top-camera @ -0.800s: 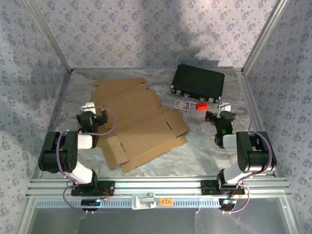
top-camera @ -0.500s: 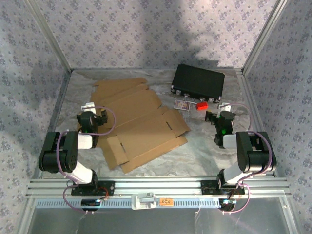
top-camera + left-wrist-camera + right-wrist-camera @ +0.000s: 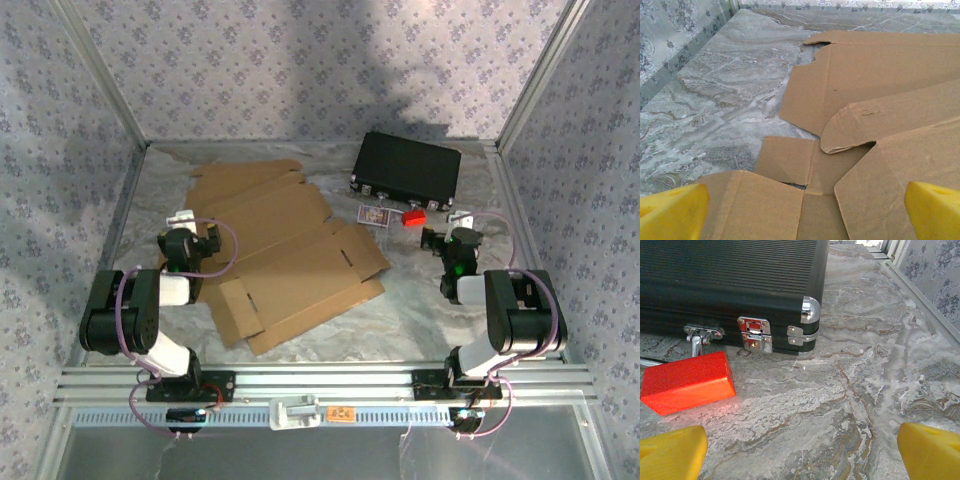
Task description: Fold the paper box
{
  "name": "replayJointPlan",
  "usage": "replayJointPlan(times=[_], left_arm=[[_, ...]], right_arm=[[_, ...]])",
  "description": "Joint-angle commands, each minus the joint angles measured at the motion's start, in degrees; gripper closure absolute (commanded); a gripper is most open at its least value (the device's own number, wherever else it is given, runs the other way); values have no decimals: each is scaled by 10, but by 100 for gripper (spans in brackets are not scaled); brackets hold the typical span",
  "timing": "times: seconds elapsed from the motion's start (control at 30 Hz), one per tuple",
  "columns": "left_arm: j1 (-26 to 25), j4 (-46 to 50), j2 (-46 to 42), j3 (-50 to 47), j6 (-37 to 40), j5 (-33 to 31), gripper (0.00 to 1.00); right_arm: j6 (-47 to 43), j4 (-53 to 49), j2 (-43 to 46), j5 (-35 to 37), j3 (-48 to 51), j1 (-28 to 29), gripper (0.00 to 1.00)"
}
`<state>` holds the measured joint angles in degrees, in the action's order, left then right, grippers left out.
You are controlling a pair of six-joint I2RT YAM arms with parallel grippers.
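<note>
On the left half of the table (image 3: 420, 300), the paper box (image 3: 285, 255) lies as an unfolded cardboard blank, flat on the marbled surface. Its panels run from near the far-left corner diagonally toward the middle of the near edge. Flaps overlap loosely along the blank's left side, and one rounded flap sits slightly raised over its neighbour.

The left gripper (image 3: 205, 240) is positioned at the blank's left edge, pointing across it. Its jaws are released and spread wide, with nothing gripped. The yellow fingertips (image 3: 670, 212) stand to either side above the cardboard flaps. They do not touch the cardboard.

The right gripper (image 3: 432, 240) is near the right edge of the table, well apart from the blank, and is likewise released and empty. Just ahead of it lies a red block (image 3: 687, 382), beside a black case (image 3: 730, 285) with metal latches toward the far-right corner. A small patterned card (image 3: 374, 214) rests just left of the block.
</note>
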<state>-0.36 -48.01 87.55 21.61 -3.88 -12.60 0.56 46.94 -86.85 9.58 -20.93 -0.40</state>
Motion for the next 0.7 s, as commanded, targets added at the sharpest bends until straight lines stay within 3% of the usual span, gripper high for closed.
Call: replayJointPlan(times=[0.0,0.2,0.27,0.43,0.57,0.67], left_arm=[[1,-6,3,10,3,8,0],[1,-6,3,10,3,8,0],[0,-10,-14,5,9,17,0],[-69,203,-119,85,18,-121,0],[-85,196,-174,100,-40,-141,0],[-110,224,-193,152,-67,-180,0]], right_arm=[[-6,0,0,-1,-11,-3,1],[-6,7,2,-1,-7,-2,1],[-8,-31,42,35,-11,10,1],[13,-90,181,166,-4,48,1],[13,-167,280,219,-60,55,1],[-3,-198,319,218,-133,57,1]])
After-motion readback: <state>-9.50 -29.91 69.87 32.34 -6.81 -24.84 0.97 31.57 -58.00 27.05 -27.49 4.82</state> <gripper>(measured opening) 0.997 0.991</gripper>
